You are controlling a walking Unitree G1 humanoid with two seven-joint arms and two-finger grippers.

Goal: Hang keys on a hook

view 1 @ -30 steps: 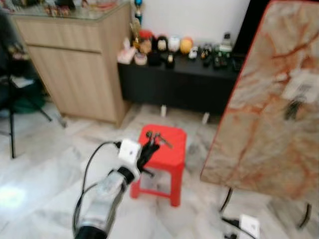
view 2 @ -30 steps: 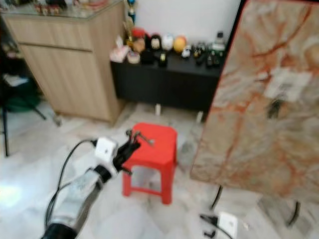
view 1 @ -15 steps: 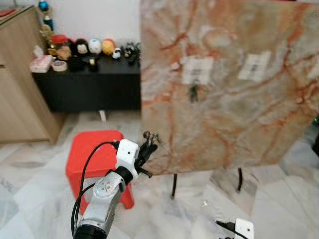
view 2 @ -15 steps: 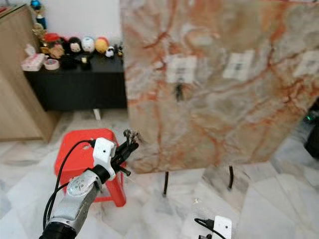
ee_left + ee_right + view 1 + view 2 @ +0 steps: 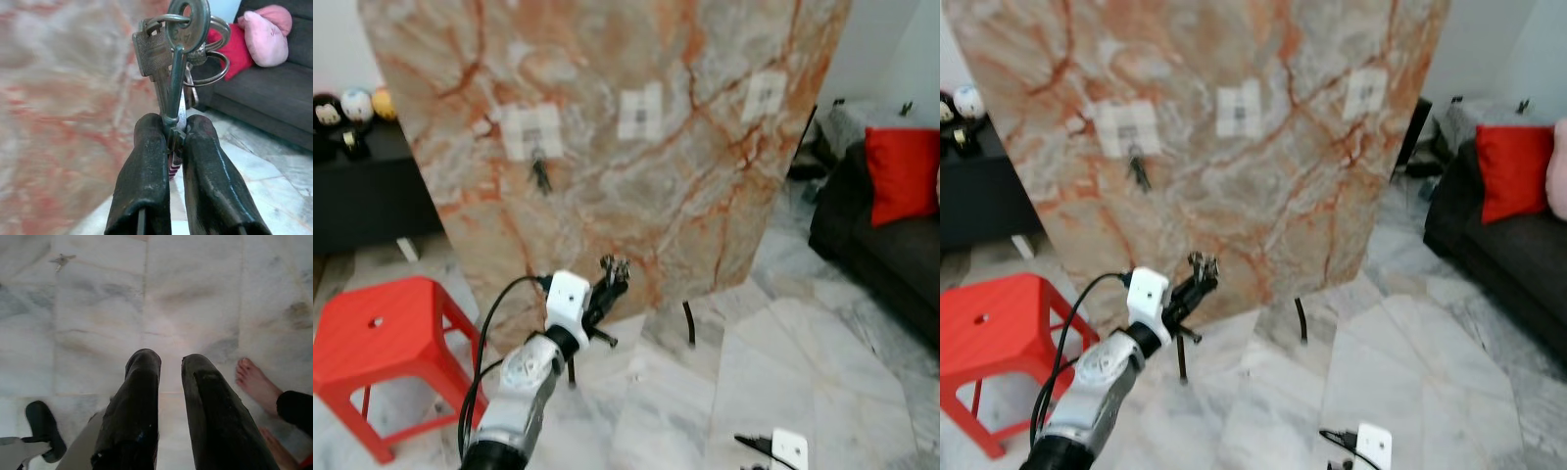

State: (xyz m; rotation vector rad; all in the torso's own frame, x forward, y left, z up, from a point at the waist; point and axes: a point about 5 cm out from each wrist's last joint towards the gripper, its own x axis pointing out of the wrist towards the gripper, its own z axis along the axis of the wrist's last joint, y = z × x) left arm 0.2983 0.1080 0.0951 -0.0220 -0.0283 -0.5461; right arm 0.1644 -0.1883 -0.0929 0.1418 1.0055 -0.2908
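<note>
Left gripper (image 5: 173,134): raised in front of the robot, its two black fingers (image 5: 146,161) clenched on the shafts of the keys, so the bunch stands up above the fingertips.
Keys (image 5: 173,44): one flat key and one round-headed key with several rings (the wrist view is sharp enough to count those, no finer). In the head views the bunch (image 5: 613,265) shows against the lower part of the board, apart from the hooks higher up.
Marble board (image 5: 685,147): a tall orange-veined slab on thin black legs (image 5: 689,323), standing on the pale marble floor (image 5: 783,362) straight ahead.
Hook plates: three white squares in a row across the upper board, left (image 5: 531,130), middle (image 5: 640,113) and right (image 5: 764,95).
What the hooks hold: a dark bunch (image 5: 540,174) hangs below the left plate; nothing hangs on the middle or right one.
Right gripper (image 5: 168,362): hangs low, pointing at the floor, fingers slightly parted and grasping nothing; a person's bare foot (image 5: 254,384) lies just beside it.
Red stool (image 5: 382,338): to the robot's left of the board.
Dark sofa (image 5: 881,255): to the right, with a red cushion (image 5: 904,174) on it.
</note>
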